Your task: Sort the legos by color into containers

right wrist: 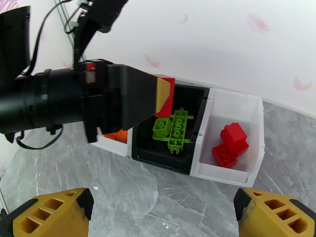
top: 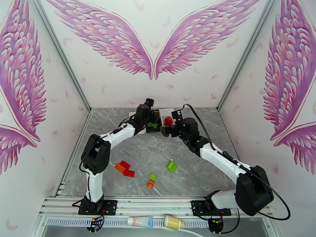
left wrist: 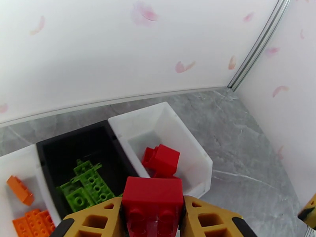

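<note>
My left gripper is shut on a red lego and hovers above the containers; from the right wrist it appears as a black body with a yellow finger over the black middle box. The black box holds green bricks. Orange bricks lie in the left white box, and red bricks in the right white box. My right gripper is open and empty, just in front of the boxes. Loose red, orange and green legos lie on the table.
Another green brick and an orange one lie near the table's middle front. The boxes stand against the back wall. A tube and a small bottle lie on the rail in front of the arm bases.
</note>
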`<state>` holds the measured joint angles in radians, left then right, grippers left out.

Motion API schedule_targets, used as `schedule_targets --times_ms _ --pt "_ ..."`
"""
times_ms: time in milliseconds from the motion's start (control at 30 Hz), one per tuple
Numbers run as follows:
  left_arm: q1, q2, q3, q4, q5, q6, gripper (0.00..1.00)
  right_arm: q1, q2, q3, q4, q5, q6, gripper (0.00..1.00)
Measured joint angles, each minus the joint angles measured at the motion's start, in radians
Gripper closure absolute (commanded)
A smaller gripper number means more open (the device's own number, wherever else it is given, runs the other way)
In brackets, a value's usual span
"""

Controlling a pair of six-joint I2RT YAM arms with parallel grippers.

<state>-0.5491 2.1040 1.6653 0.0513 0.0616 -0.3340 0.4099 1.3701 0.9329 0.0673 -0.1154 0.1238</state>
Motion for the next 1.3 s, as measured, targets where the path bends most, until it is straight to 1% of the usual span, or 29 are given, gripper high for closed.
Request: schedule_targets --times_ms 200,467,533,600,700,867,967,1033,1133,1300 --pt "0.001 0.192 0.23 -0.024 0.047 -0.022 0.62 -0.032 -0.016 -0.023 0.0 0.001 0.0 0.0" --pt "0.001 0.391 0.514 -0.116 0.058 -0.038 0.6 -0.057 -0.016 -0.036 -0.003 -0.001 0.008 0.0" --pt "0.001 0.428 0.569 -0.14 0.064 -0.038 0.59 -0.061 -0.016 -0.036 -0.003 -0.002 0.008 0.0" --pt "0.001 0.462 0.624 -0.173 0.072 -0.038 0.55 -0.062 -0.016 -0.036 -0.003 -0.003 0.008 0.0" --pt "0.001 0.48 0.652 -0.202 0.08 -0.039 0.48 -0.063 -0.016 -0.036 -0.004 -0.009 0.012 0.0" --pt "0.001 0.48 0.652 -0.219 0.092 -0.038 0.37 -0.063 -0.016 -0.036 -0.004 -0.018 0.023 0.0" --pt "0.004 0.457 0.605 -0.211 0.104 -0.035 0.3 -0.065 -0.016 -0.036 -0.008 -0.02 0.031 0.0" --pt "0.004 0.422 0.542 -0.203 0.107 -0.028 0.26 -0.067 -0.018 -0.036 -0.019 -0.021 0.035 0.0" --pt "0.006 0.331 0.401 -0.182 0.109 -0.014 0.21 -0.068 -0.021 -0.036 -0.037 -0.024 0.038 0.0" --pt "0.01 0.117 0.127 -0.098 0.102 -0.004 0.14 -0.068 -0.023 -0.034 -0.095 -0.035 0.037 0.01"
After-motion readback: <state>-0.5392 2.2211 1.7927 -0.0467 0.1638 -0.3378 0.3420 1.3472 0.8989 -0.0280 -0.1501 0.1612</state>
